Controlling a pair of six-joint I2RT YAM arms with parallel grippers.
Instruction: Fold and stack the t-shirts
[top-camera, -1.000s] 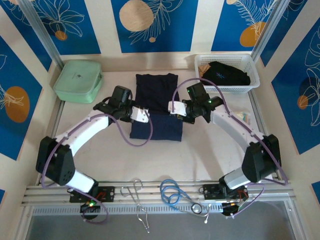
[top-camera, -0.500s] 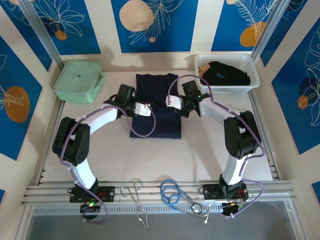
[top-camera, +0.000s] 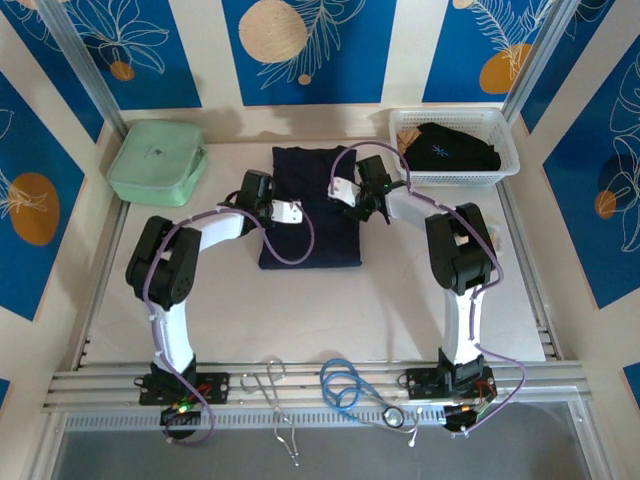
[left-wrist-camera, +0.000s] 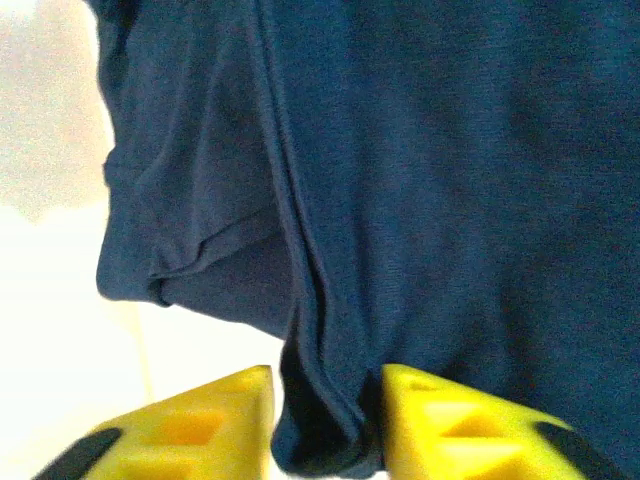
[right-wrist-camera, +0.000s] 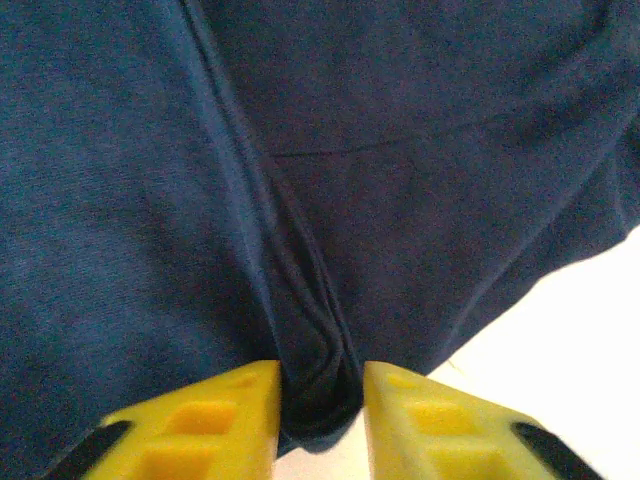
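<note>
A plain navy t-shirt (top-camera: 310, 240) lies folded on the table's middle, its length running away from me. My left gripper (top-camera: 290, 212) is at its left edge and my right gripper (top-camera: 343, 190) is over its right side. In the left wrist view the yellow fingers stand slightly apart around a ridge of navy fabric (left-wrist-camera: 330, 300), so the left gripper (left-wrist-camera: 327, 420) is open. The right gripper (right-wrist-camera: 320, 410) is also open, with a bunched fold (right-wrist-camera: 310, 330) still lying between its fingers. A second dark t-shirt (top-camera: 450, 148) with a pale blue mark sits in the basket.
The white lattice basket (top-camera: 505, 140) stands at the back right. A mint-green zip case (top-camera: 155, 160) lies at the back left. Loose cables and hooks (top-camera: 345, 385) lie along the rail at the near edge.
Both grippers moved toward the back of the table with the shirt's edges, and the arms stretched out. Their jaws, shut on fabric before, have parted.
</note>
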